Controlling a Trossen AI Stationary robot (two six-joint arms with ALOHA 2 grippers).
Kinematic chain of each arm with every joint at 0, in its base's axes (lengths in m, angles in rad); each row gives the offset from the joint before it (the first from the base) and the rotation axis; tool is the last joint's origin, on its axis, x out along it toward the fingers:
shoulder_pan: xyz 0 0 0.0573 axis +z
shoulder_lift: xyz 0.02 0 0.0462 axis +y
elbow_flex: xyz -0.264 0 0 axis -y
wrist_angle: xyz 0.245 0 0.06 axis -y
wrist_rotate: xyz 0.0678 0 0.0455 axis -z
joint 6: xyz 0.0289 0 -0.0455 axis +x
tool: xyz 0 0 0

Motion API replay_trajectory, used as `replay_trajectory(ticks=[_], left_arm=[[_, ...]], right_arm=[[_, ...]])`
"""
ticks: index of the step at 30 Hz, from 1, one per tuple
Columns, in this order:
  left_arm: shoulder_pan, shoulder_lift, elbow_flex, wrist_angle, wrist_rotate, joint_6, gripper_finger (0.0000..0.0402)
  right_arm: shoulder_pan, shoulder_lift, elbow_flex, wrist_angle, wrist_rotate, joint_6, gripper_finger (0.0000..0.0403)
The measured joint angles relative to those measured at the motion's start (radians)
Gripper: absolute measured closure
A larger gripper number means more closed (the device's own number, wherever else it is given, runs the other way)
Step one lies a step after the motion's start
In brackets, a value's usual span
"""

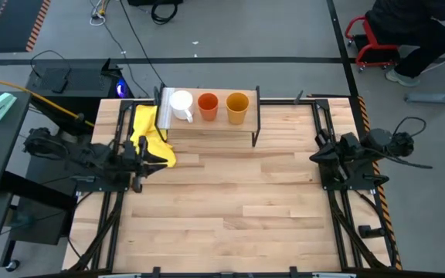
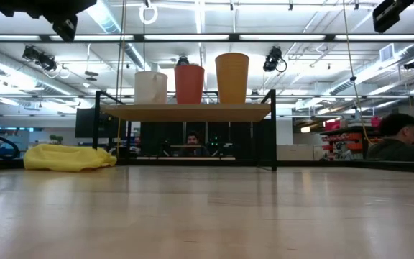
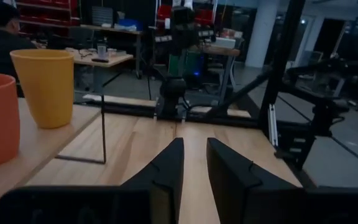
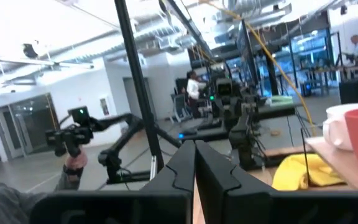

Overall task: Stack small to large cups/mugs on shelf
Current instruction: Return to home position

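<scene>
cups point(image 1: 208, 106) line the shelf point(image 1: 215, 129), apart from left claw point(image 1: 163, 155) and right claw point(image 1: 315, 157).

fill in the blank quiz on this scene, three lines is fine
1. The cup between the mug and the yellow cup is ___.
2. All three stand on the shelf; the cloth lies on the ___.
3. The gripper beside the cloth is the ___ one; the right gripper waits at the opposite side.

Missing words: orange; table; left.
</scene>
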Motion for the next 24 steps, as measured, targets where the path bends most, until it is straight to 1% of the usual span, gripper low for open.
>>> replay_trajectory(ticks=[5, 11, 19, 24], left_arm=[[0.000, -0.068, 0.000, -0.052, 0.001, 0.000, 0.0330], [0.000, -0.147, 0.001, -0.083, 0.001, 0.012, 0.0323], [0.000, -0.268, 0.001, -0.183, 0.001, 0.004, 0.0329], [0.000, -0.310, 0.001, -0.220, 0.001, -0.002, 0.0328]], right_arm=[[0.000, -0.011, 0.017, -0.034, 0.000, -0.004, 0.0385], [0.000, -0.013, 0.033, -0.036, 0.001, -0.010, 0.0385], [0.000, -0.013, 0.028, -0.068, 0.000, 0.001, 0.0385], [0.000, -0.013, 0.007, -0.067, 0.001, 0.019, 0.0385]])
